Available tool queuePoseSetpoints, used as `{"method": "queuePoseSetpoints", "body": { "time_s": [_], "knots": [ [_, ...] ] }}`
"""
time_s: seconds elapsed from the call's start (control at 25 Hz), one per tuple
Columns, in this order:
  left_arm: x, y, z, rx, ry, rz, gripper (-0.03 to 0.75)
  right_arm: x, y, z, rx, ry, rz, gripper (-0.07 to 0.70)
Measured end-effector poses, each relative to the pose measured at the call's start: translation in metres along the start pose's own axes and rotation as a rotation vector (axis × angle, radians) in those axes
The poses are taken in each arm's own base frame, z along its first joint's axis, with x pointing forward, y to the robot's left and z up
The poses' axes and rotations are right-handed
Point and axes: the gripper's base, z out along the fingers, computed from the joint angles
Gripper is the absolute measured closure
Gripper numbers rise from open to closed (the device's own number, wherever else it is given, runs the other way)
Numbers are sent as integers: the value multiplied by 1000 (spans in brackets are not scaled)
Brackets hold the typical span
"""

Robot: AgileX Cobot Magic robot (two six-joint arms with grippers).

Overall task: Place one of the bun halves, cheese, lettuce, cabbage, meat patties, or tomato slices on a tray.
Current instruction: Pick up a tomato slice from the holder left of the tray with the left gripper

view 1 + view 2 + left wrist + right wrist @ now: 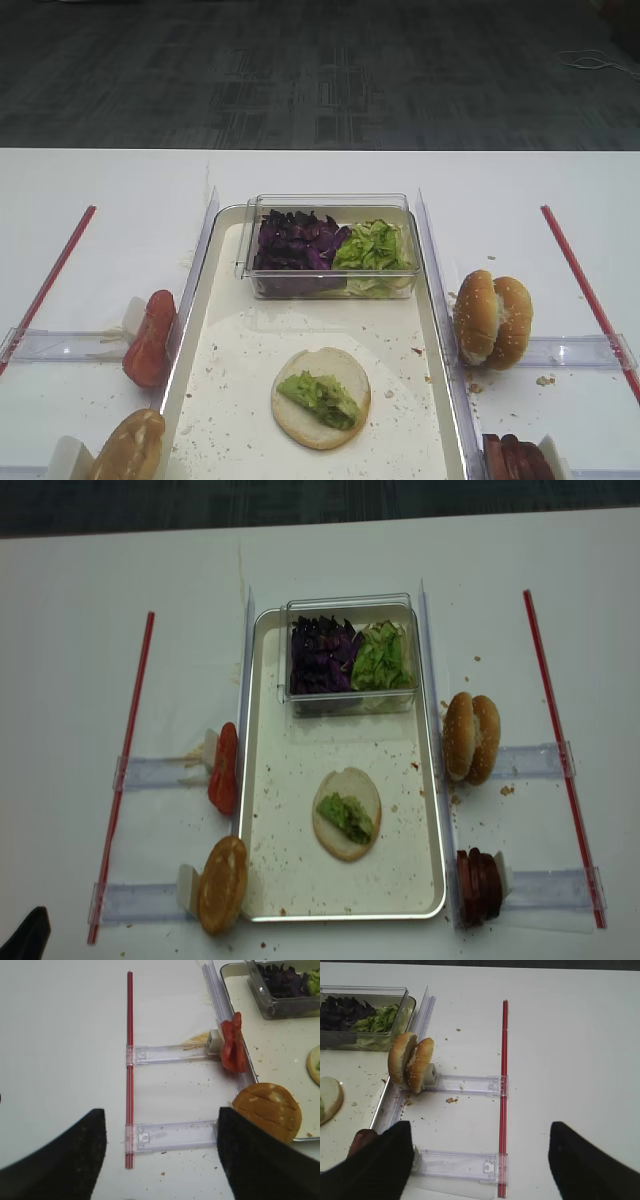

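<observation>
- Left hand (161, 1160) hangs over the table (100, 180), fingers (60, 1160) spread wide, nothing between them.
- Right hand (480, 1160) likewise parted and empty.
- On the tray (230, 400): one bun half (320, 397), cut face up, lettuce (320, 397) on top.
- Tomato slices (150, 338) stand on edge just left of the tray.
- Cabbage (297, 241) sits in the clear tub (330, 285).

The cream tray (262, 780), speckled with crumbs, holds one bun half (347, 814) cut face up near its middle, with a clump of lettuce (345, 816) on it. More lettuce (383, 658) and purple cabbage (322, 655) lie at the tray's far end. Tomato slices (224, 768) stand on edge left of the tray; two seeded bun halves (472, 737) stand on edge right; dark meat patties (480, 884) stand near right.
</observation>
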Motion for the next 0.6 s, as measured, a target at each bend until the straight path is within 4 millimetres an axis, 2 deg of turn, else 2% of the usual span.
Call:
{"method": "queuePoseSetpoints", "body": {
  "time_s": [0.44,0.6],
  "knots": [
    [0,0,0,0,4,0,244,0,0,0,0,0,0,41],
    [-9,0,12,-7,137,0,244,0,0,1,0,2,0,41]
  ]
}}
